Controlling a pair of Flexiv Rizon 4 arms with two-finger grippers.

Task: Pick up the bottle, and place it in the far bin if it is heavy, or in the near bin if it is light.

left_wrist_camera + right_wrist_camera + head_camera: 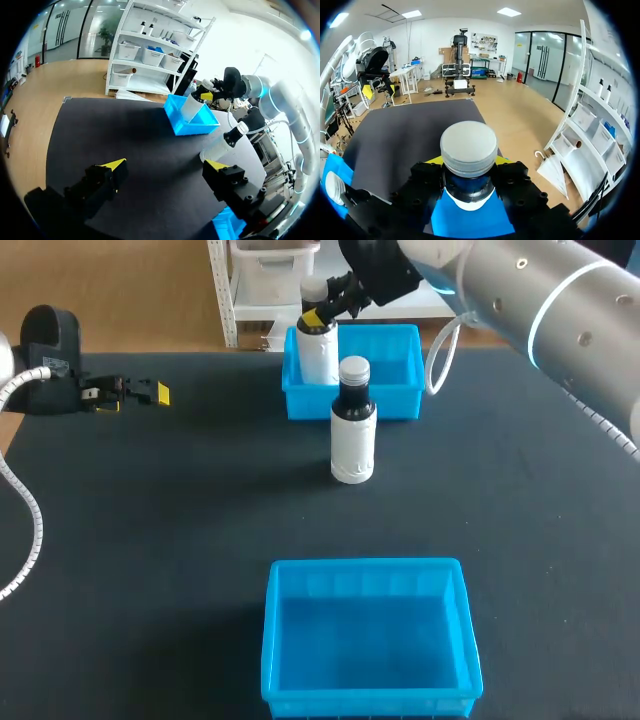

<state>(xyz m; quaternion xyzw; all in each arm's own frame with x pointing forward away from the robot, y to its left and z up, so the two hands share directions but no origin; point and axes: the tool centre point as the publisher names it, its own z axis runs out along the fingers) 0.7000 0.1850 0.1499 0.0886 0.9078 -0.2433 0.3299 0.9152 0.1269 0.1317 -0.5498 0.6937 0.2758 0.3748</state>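
Your right claw (318, 315) grips the bottle (318, 355) by its neck at the far bin (398, 395); set it upright inside that bin, then open gently.

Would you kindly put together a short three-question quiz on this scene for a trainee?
1. True or false: the right end effector is shut on the neck of a white plastic bottle with a grey cap at the far blue plastic bin.
2. Where is the second white bottle with a dark neck? A) inside the far bin B) upright on the black table, between that bin and the near blue plastic bin C) inside the near bin
3. Fill in: the left end effector has its fingers ____.
Key: 1 true; 2 B; 3 open.
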